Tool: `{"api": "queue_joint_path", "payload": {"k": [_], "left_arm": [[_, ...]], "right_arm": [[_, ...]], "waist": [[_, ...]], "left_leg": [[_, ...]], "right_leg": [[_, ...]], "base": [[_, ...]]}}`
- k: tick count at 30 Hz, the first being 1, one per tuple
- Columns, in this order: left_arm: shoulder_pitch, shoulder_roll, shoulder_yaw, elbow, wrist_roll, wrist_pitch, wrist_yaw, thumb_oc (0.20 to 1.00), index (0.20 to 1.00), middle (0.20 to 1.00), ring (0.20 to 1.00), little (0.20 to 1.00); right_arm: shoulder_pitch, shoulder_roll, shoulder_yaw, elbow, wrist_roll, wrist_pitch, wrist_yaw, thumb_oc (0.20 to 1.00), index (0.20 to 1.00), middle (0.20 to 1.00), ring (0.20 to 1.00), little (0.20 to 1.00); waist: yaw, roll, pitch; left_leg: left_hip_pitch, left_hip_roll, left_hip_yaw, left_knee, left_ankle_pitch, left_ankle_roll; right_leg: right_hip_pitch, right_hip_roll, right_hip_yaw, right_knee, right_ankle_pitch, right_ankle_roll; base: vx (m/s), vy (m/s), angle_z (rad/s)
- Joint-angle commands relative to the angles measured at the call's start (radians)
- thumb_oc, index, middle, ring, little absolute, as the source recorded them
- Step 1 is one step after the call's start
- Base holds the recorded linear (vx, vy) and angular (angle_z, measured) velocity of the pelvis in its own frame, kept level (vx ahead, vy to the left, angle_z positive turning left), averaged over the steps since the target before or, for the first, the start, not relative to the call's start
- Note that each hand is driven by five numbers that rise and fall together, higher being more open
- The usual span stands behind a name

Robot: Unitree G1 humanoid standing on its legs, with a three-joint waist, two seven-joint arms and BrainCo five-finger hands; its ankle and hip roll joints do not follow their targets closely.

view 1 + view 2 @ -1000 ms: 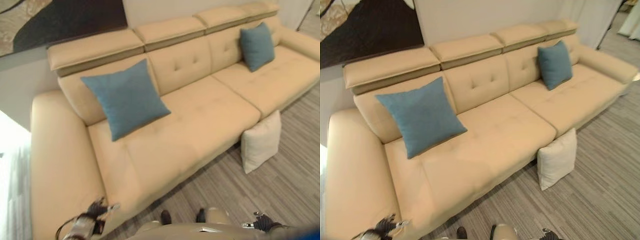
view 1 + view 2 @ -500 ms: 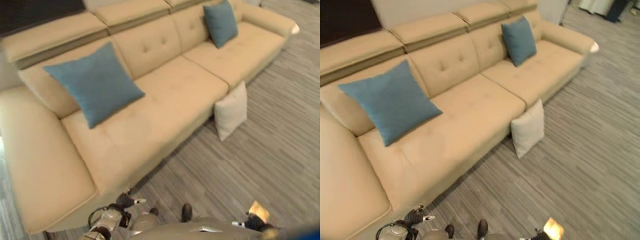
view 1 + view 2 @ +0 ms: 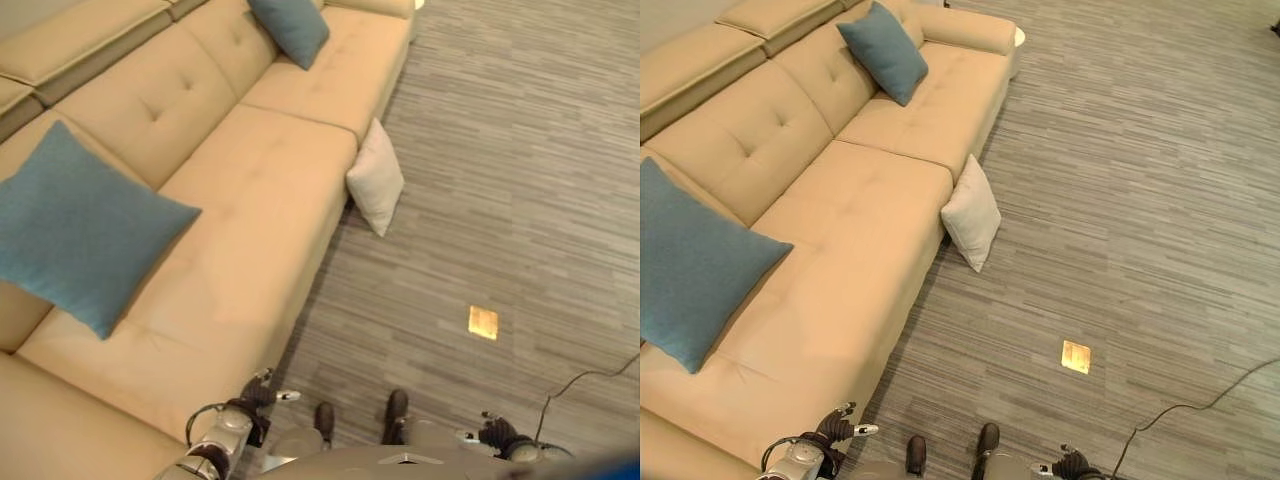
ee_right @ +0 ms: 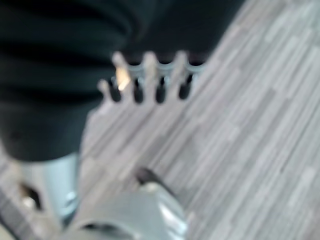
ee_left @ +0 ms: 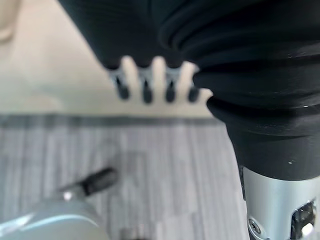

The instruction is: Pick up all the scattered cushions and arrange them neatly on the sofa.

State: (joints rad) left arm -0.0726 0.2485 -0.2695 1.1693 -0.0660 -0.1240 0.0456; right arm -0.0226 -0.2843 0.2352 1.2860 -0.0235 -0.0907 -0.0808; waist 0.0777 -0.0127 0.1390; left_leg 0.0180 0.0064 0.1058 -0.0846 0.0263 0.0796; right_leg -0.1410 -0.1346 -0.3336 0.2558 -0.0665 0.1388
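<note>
Both hands empty, white cushion ahead on the floor

The left hand (image 3: pixel 257 397) hangs low by the sofa's (image 3: pixel 230 240) front edge, fingers straight and relaxed, holding nothing; the right hand (image 3: pixel 494 434) hangs over bare floor (image 3: pixel 500 200), likewise loose and empty. The white cushion (image 3: pixel 376 179) stands on its edge well ahead of both, leaning against the sofa front, somewhat nearer the left hand's side. Two blue cushions (image 3: pixel 80 230) already sit on the seat.
</note>
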Motion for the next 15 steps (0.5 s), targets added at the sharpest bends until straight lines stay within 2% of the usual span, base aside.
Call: {"api": "queue_joint_path", "payload": {"k": [1, 4, 6, 7, 9, 10, 11, 12, 15], "left_arm": [[-0.027, -0.006, 0.019, 0.013, -0.006, -0.017, 0.008, 1.0, 1.0, 1.0, 1.0, 1.0], [-0.03, -0.016, 0.011, 0.018, -0.011, -0.018, 0.007, 1.0, 1.0, 1.0, 1.0, 1.0], [-0.036, -0.024, 0.0, 0.014, -0.015, -0.019, 0.004, 1.0, 1.0, 1.0, 1.0, 1.0], [-0.038, -0.03, -0.005, 0.011, -0.023, -0.02, 0.005, 1.0, 1.0, 1.0, 1.0, 1.0], [-0.041, -0.03, -0.007, 0.013, -0.026, -0.02, 0.006, 1.0, 1.0, 1.0, 1.0, 1.0], [-0.043, -0.035, -0.016, 0.016, -0.03, -0.021, 0.009, 1.0, 1.0, 1.0, 1.0, 1.0], [-0.04, -0.036, -0.017, 0.017, -0.028, -0.019, 0.012, 1.0, 1.0, 1.0, 1.0, 1.0], [-0.036, -0.038, -0.015, 0.019, -0.03, -0.018, 0.011, 1.0, 1.0, 1.0, 1.0, 1.0], [-0.025, -0.039, -0.005, 0.027, -0.029, -0.019, 0.007, 1.0, 1.0, 1.0, 1.0, 1.0]], "right_arm": [[-0.015, -0.026, 0.009, -0.014, 0.017, -0.022, -0.004, 1.0, 1.0, 1.0, 1.0, 1.0], [-0.008, -0.036, 0.002, -0.009, 0.037, -0.028, -0.008, 1.0, 1.0, 1.0, 1.0, 1.0], [-0.011, -0.039, -0.006, -0.008, 0.054, -0.031, -0.012, 1.0, 1.0, 1.0, 1.0, 1.0], [-0.013, -0.04, -0.004, -0.01, 0.063, -0.035, -0.015, 1.0, 1.0, 1.0, 1.0, 1.0], [-0.013, -0.039, -0.002, -0.011, 0.064, -0.036, -0.015, 1.0, 1.0, 1.0, 1.0, 1.0], [-0.017, -0.043, 0.007, -0.017, 0.067, -0.034, -0.016, 1.0, 1.0, 1.0, 1.0, 1.0], [-0.023, -0.043, 0.017, -0.021, 0.065, -0.034, -0.016, 1.0, 1.0, 1.0, 1.0, 1.0], [-0.028, -0.045, 0.025, -0.025, 0.062, -0.037, -0.019, 1.0, 1.0, 1.0, 1.0, 1.0], [-0.04, -0.048, 0.033, -0.025, 0.059, -0.039, -0.014, 1.0, 1.0, 1.0, 1.0, 1.0]], "waist": [[0.035, -0.037, -0.01], [0.016, -0.037, -0.016], [0.006, -0.045, -0.002], [0.007, -0.051, 0.018], [0.008, -0.056, 0.024], [0.019, -0.061, 0.033], [0.029, -0.062, 0.03], [0.044, -0.052, 0.025], [0.068, -0.051, 0.018]], "left_leg": [[-0.018, -0.03, -0.118, 0.04, -0.024, -0.092], [-0.01, -0.021, -0.11, 0.075, -0.045, -0.106], [-0.033, -0.017, -0.104, 0.175, -0.071, -0.124], [-0.068, -0.015, -0.097, 0.279, -0.069, -0.14], [-0.089, -0.013, -0.095, 0.33, -0.061, -0.146], [-0.15, -0.039, -0.11, 0.328, -0.052, -0.137], [-0.18, -0.055, -0.11, 0.266, -0.036, -0.125], [-0.219, -0.073, -0.133, 0.191, 0.029, -0.119], [-0.248, -0.072, -0.129, 0.128, 0.092, -0.129]], "right_leg": [[0.1, 0.047, 0.021, -0.195, 0.071, -0.004], [0.13, 0.069, 0.031, -0.251, 0.081, -0.023], [0.149, 0.076, 0.037, -0.268, 0.079, -0.033], [0.168, 0.076, 0.035, -0.274, 0.076, -0.043], [0.178, 0.075, 0.035, -0.277, 0.077, -0.046], [0.2, 0.076, 0.048, -0.29, 0.068, -0.047], [0.217, 0.088, 0.068, -0.297, 0.056, -0.045], [0.24, 0.115, 0.089, -0.301, 0.041, -0.049], [0.283, 0.142, 0.13, -0.29, 0.0, -0.051]], "base": [[0.06, -0.158, -0.72], [0.12, -0.221, -0.25], [0.05, -0.211, 0.02], [0.03, -0.158, 0.01], [0.09, -0.149, -0.07], [0.26, -0.183, -0.05], [0.41, -0.17, -0.28], [0.39, -0.098, -0.32], [0.35, -0.045, -0.38]]}}
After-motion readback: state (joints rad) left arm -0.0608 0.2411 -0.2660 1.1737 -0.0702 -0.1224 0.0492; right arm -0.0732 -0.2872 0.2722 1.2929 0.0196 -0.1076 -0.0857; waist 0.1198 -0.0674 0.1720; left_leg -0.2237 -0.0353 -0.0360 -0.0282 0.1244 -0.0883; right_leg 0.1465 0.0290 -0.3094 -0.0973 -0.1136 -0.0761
